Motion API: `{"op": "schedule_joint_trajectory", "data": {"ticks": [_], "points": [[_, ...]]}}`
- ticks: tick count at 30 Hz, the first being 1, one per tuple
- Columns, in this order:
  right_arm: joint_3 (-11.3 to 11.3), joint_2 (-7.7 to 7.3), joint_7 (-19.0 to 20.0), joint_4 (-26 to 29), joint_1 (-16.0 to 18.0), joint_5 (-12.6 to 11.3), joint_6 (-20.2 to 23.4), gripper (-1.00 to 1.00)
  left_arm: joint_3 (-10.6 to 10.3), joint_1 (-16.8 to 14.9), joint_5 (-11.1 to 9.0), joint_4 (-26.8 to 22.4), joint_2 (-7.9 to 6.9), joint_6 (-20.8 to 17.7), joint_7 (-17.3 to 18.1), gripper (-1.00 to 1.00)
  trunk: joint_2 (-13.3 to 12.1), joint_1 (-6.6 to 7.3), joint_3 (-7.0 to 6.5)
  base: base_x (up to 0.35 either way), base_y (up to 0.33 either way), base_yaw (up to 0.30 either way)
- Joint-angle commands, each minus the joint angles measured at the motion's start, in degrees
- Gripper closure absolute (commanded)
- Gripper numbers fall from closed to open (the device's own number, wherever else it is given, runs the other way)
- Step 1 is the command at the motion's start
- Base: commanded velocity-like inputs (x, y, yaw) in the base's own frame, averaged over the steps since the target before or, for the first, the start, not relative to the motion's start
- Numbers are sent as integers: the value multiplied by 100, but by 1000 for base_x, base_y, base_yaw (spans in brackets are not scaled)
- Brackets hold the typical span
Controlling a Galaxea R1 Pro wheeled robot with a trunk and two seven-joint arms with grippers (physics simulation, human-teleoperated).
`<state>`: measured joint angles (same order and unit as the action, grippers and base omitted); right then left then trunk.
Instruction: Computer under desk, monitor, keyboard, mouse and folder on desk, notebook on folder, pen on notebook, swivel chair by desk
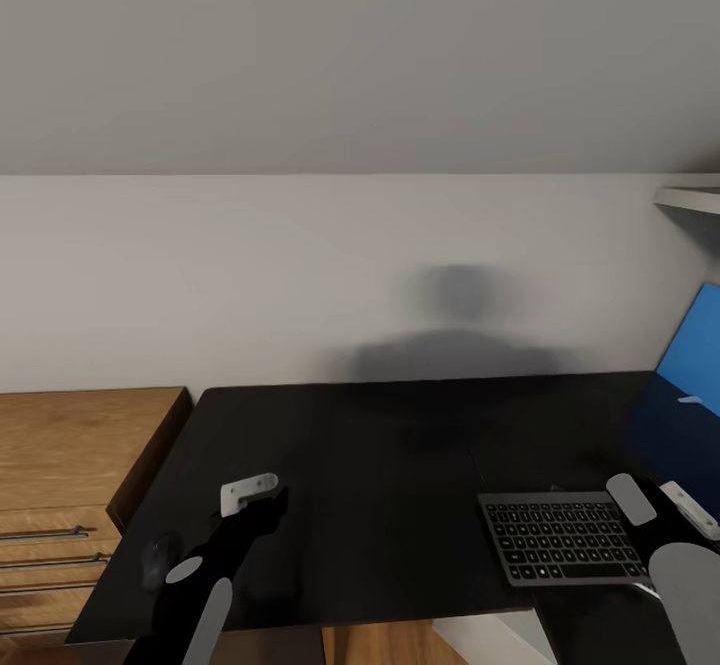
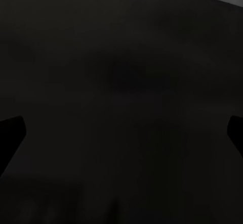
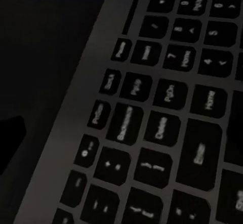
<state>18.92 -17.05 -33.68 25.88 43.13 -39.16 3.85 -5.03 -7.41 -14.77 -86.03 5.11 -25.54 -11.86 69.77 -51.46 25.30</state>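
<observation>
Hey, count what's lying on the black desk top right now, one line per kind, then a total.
Slim black keyboard with pale-lettered keys: 1
Small dark oval mouse, near the desk's left front edge: 1
Total: 2

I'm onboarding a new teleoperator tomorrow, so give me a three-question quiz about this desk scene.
1. True or false: the keyboard lies on the black desk.
2. Which stands beside the desk, on the robot's left? A) wooden drawer unit B) swivel chair C) bed
3. Fill in: the small dark object near the desk's edge, beside the left arm, is the ____.

Key: 1 true; 2 A; 3 mouse.
</observation>
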Motion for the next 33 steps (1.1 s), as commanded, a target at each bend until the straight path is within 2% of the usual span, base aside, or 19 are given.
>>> {"op": "schedule_joint_trajectory", "data": {"ticks": [1, 22, 33], "points": [[6, -3, -25, 12, 2, -12, 40, -100, -8, -1, -61, -9, -1, -21, -53, -100, 46, -23, 25, 0, 0, 0], [6, 0, -25, 5, 2, -27, 46, -100, -7, -3, -61, -2, 8, -29, -53, -100, 888, -484, 402, 0, 0, 0], [0, 4, -17, -3, 2, -30, 46, -100, -1, -5, -55, 30, -5, -17, -47, -100, 888, -484, 402, -7, 7, 0]]}}
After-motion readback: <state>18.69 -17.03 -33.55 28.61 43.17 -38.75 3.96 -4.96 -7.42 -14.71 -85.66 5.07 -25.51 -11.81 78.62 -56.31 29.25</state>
